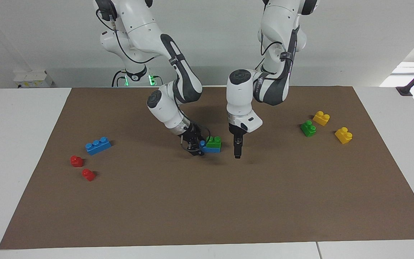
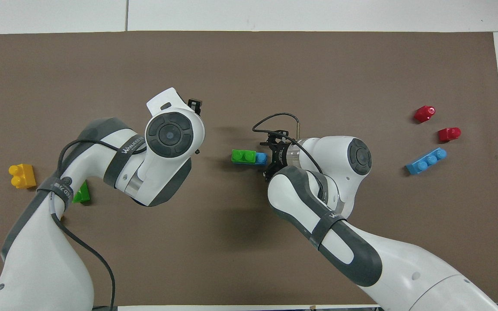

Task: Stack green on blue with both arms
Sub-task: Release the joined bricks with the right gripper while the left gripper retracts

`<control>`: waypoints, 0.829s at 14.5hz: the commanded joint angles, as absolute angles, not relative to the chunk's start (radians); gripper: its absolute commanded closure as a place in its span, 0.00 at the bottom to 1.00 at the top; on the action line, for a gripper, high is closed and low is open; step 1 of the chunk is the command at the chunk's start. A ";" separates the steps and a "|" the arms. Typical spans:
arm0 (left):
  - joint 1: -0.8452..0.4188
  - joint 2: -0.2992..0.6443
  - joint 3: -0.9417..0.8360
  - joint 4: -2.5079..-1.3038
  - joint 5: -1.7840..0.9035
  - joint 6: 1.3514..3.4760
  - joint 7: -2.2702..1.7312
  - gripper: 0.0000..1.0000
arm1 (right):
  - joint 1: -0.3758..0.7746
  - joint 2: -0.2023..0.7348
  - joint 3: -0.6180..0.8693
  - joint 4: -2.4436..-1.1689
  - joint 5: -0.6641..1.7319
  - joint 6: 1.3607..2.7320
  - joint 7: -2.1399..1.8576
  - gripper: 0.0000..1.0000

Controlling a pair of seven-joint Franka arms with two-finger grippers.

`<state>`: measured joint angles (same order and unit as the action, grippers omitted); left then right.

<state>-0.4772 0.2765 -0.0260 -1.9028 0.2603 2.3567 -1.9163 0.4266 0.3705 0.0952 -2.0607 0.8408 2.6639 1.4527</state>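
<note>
Green [image 1: 214, 141] sits pressed on blue [image 1: 210, 148] at mid-mat, covering two studs with one blue stud bare. My right gripper [image 1: 195, 148] pinches that bare end of blue — the fingers look closed on it, though they're partly hidden. My left gripper [image 1: 237, 150] hangs over bare mat at the stack's three o'clock in the facing view (fingers open, nothing between them), apart from the bricks.

Facing view: high camera across table, looks at robots, wide, whole brown mat [image 1: 207, 201] visible. Overhead view: above robots' end, looks steeply down and forward, closer. Shared: mat, both arms, bricks; views half-turn apart.
</note>
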 commanded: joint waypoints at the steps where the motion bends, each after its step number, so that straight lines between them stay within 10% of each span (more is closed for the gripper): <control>1: -0.424 0.244 -0.035 -1.919 0.278 2.344 -1.795 0.00 | 0.349 0.325 0.097 -2.051 0.861 2.570 1.447 0.16; 12: -0.241 0.181 -0.037 -1.904 0.275 2.214 -1.213 0.00 | 0.187 0.253 0.094 -2.033 0.511 2.340 1.199 0.13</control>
<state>-0.2839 0.2248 -0.0256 -1.9014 0.2607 2.2833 -1.3528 0.2319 0.2823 0.0893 -2.0385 0.6035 2.4032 1.3179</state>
